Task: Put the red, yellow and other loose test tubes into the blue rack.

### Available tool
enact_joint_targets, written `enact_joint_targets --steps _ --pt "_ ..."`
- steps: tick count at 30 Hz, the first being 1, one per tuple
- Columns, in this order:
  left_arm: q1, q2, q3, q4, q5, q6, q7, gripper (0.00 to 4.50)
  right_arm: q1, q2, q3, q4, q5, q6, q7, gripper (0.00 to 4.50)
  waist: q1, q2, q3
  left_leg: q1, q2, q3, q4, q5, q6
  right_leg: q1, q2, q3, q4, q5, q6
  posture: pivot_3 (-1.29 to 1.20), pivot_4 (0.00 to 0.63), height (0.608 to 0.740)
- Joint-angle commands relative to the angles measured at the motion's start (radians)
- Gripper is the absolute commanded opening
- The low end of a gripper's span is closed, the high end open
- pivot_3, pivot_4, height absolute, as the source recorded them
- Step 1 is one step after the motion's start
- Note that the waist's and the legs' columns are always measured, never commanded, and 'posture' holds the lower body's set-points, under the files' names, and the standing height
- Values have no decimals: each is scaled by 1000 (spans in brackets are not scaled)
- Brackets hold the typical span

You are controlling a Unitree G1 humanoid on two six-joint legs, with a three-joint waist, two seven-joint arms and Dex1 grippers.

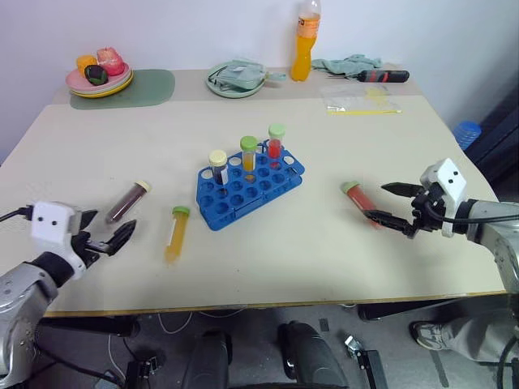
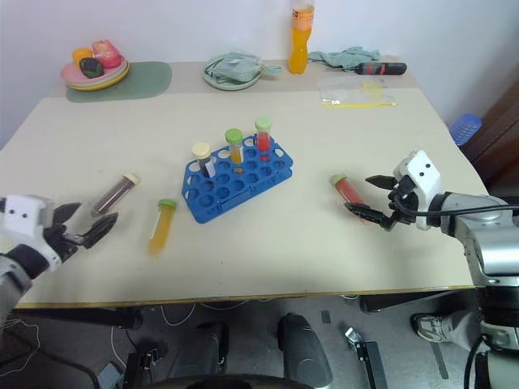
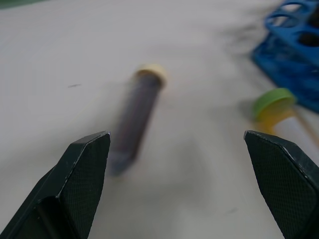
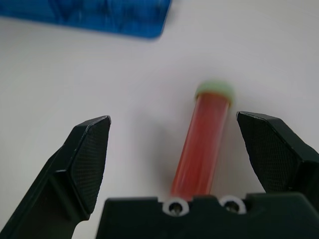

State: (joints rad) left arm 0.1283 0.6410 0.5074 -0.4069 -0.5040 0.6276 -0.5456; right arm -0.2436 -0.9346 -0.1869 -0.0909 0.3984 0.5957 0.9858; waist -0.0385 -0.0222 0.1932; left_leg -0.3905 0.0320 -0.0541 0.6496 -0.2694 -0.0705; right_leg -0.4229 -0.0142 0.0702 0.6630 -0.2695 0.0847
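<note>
Lying flat on the matte beige tabletop (image 1: 324, 243), three clear capped plastic tubes remain outside the bright blue plastic rack (image 1: 248, 183), a rectangular holder with a grid of round holes set at an angle near the table's middle. Three capped tubes already stand upright along the rack's far row: cream cap, then two green caps over yellow and red liquid.

Loose tube with red-orange liquid and green cap (image 1: 361, 199): to the right of the rack, apart from it, cap end toward the far side. The right gripper (image 1: 400, 204) is at this tube's near end, its two black textured fingers spread wide, one on either side of the tube; the right wrist view shows a gap between each finger and the tube, so no contact at the pads.

Loose tube with yellow-orange liquid and green cap (image 1: 175, 233): left of the rack's near corner, close by but not touching.

Loose tube with dark purple-brown liquid and cream cap (image 1: 129, 200): further left, tilted, cap toward the rack side. The left gripper (image 1: 104, 236) hovers near the table's front-left edge, fingers spread wide and empty, pointing toward the dark tube.

Far edge: tall orange drink bottle (image 1: 303, 40), stacked pastel plates (image 1: 99, 81) on a green mat, red-handled screwdriver (image 1: 381, 76).
</note>
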Motion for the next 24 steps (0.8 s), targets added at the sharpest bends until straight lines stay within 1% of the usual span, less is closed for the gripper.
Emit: enact_joint_targets --steps 1,3,5,6,8,9,11,14,16,19,24 --pt "-51 7 -83 -12 -7 -29 -44 4414 -18 -38 -33 -139 34 73 -22 4500 -3 0 0 0 0 0 0 0 0 0 0 0 0 0 0 0 150 740" --pt "-66 16 -157 -45 -6 -43 -93 4414 -67 -52 11 -162 15 126 -51 4500 -9 0 0 1 0 0 0 0 0 0 0 0 1 0 0 0 150 740" --pt "-78 21 -238 -85 -16 -49 -146 4414 -157 -72 93 -155 -27 241 -97 4500 -14 1 0 1 0 1 0 0 0 0 1 1 1 0 0 0 150 740" --pt "-80 23 -259 -94 -18 -52 -161 4414 -190 -78 122 -152 -40 286 -115 4500 -12 1 0 1 0 1 0 0 0 0 1 2 1 0 0 0 150 740" --pt "-94 28 -367 -133 7 -77 -208 4414 -341 -55 226 -79 -63 469 -153 4500 -9 1 0 1 0 0 0 0 0 0 1 1 1 0 0 0 150 740" --pt "-102 30 -417 -148 22 -93 -231 4414 -404 -44 279 -45 -76 527 -160 4500 -9 2 0 1 0 1 0 0 0 0 1 2 1 0 0 0 150 740" --pt "-121 30 -496 -160 45 -125 -265 4414 -509 -22 379 11 -107 596 -162 4500 -6 2 0 1 0 2 0 0 0 -1 1 2 1 0 0 0 150 740" --pt "-153 5 -568 -163 56 -158 -284 4414 -669 29 508 140 -143 699 -162 4500 -4 2 1 0 0 1 0 0 0 -1 1 2 0 0 0 0 150 740" --pt "-163 -13 -601 -173 61 -171 -283 4414 -761 68 577 259 -177 735 -170 4500 -5 2 1 -1 0 1 0 0 0 -2 1 2 0 0 0 0 150 740" --pt "-155 -31 -637 -196 71 -182 -277 4414 -858 118 653 430 -227 734 -172 4500 -5 2 1 -1 0 2 0 0 1 -2 0 2 0 0 0 0 150 740" --pt "-147 -50 -661 -223 79 -174 -247 4414 -938 178 736 609 -276 721 -135 4500 -6 2 1 -1 0 2 0 -1 1 -2 0 2 0 0 0 0 150 740"
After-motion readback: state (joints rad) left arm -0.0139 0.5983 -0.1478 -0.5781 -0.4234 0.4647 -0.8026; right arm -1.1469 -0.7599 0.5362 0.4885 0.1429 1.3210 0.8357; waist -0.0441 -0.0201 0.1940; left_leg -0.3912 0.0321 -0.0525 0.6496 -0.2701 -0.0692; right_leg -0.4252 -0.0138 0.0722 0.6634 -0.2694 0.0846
